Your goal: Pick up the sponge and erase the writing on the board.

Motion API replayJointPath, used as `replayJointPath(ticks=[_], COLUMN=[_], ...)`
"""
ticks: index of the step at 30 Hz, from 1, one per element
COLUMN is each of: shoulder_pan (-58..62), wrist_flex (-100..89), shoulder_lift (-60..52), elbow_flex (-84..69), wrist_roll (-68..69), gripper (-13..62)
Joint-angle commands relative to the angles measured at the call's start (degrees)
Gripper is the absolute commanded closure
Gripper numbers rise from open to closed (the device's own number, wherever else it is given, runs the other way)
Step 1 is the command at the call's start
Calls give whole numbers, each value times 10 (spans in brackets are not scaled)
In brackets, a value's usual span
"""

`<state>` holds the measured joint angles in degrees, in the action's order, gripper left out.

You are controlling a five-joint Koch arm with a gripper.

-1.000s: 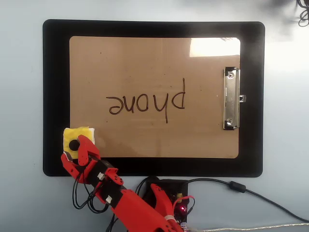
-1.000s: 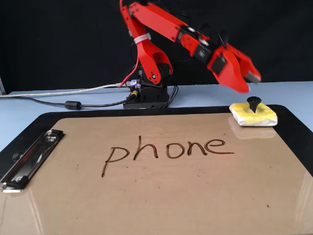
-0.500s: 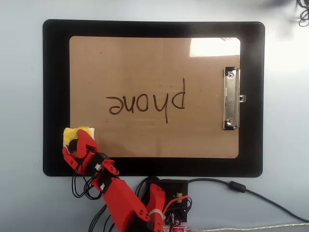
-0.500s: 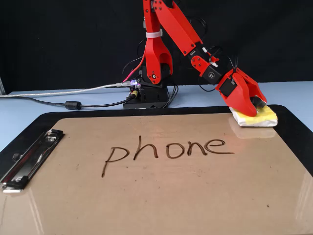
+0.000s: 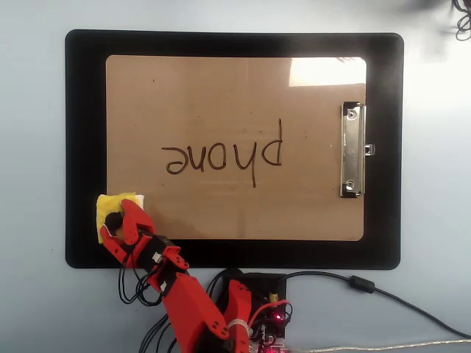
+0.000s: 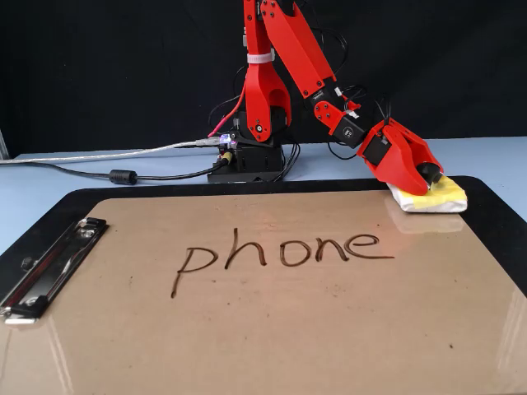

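- The sponge point(image 5: 110, 204) point(image 6: 440, 196): small, yellow, white-edged, lying flat on the board's corner, its black knob between the pincer's point(image 5: 112, 221) point(image 6: 425, 175) jaws.
- The writing point(image 5: 223, 157) point(image 6: 280, 250): dark brown "phone", intact, mid-board.
- The board point(image 5: 221, 95) point(image 6: 272, 329): brown clipboard, flat, silver clip on one short edge.

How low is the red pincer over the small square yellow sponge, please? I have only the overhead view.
Observer: In the fixed view the red pincer is right down at the small square yellow sponge, its tips level with the black round knob.
Operator: Thank you. Is the sponge off the surface?
Observer: No. Its white underside lies flat, across the edge of the brown hardboard clipboard and the black mat.
Operator: Is the knob gripped?
Observer: I cannot tell. The jaws stand either side of it, but neither view shows contact.
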<state>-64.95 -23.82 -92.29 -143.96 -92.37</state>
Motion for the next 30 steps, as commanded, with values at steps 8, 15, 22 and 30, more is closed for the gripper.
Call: replayJointPath(ticks=[8,15,22,30], shoulder_pan=[29,65,291,773], wrist_flex=[-8,11,498,619], shoulder_lift=[-16,-62,-372,-236], elbow_flex=[2,17,105,288], wrist_roll=[-3,-8,-5,173], gripper=[514,574,574,574])
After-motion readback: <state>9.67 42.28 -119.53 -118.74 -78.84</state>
